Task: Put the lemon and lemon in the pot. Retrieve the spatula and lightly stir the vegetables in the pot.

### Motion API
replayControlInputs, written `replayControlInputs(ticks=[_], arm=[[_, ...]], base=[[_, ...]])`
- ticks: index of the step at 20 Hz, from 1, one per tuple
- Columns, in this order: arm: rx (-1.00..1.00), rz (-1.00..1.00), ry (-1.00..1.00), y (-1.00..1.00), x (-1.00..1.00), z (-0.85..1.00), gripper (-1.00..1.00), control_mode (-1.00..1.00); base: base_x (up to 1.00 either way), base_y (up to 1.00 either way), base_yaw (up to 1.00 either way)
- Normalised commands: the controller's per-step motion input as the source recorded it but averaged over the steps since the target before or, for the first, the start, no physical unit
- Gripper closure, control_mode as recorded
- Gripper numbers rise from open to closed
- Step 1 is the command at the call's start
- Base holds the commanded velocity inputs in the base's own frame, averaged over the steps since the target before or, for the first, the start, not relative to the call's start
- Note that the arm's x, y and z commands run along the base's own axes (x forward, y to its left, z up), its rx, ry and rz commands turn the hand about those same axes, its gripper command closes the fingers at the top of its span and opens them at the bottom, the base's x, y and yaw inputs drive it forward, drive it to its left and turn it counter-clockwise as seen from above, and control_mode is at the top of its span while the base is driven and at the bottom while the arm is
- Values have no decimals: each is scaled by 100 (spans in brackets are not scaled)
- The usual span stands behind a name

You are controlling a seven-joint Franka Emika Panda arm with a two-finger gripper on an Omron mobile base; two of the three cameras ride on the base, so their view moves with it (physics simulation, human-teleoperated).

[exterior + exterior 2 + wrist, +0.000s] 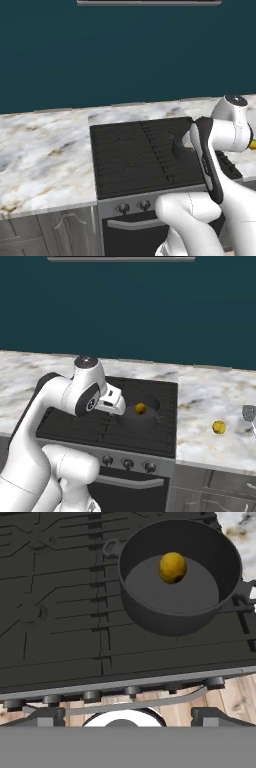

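Note:
The dark grey pot stands on the right side of the stove, and one lemon lies on its floor. In the right base view the same lemon shows inside the pot. The other lemon rests on the marble counter to the right of the stove. Past it, at the view's right edge, lies the spatula with its flat grey blade. My gripper hovers above the stove's front edge, to the left of the pot; it is open with nothing between its fingers.
The black stove has knobs along its front. Marble counter runs on both sides of it, with a dark teal wall behind. My own arm hides part of the pot in the left base view.

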Motion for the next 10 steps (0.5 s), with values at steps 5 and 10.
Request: replayControlInputs(ticks=[5,10], arm=[[0,0,0,0,0,0,-100,100],[0,0,0,0,0,0,-100,100]], base=[[-26,-3,-2],[-43,-42,-17]])
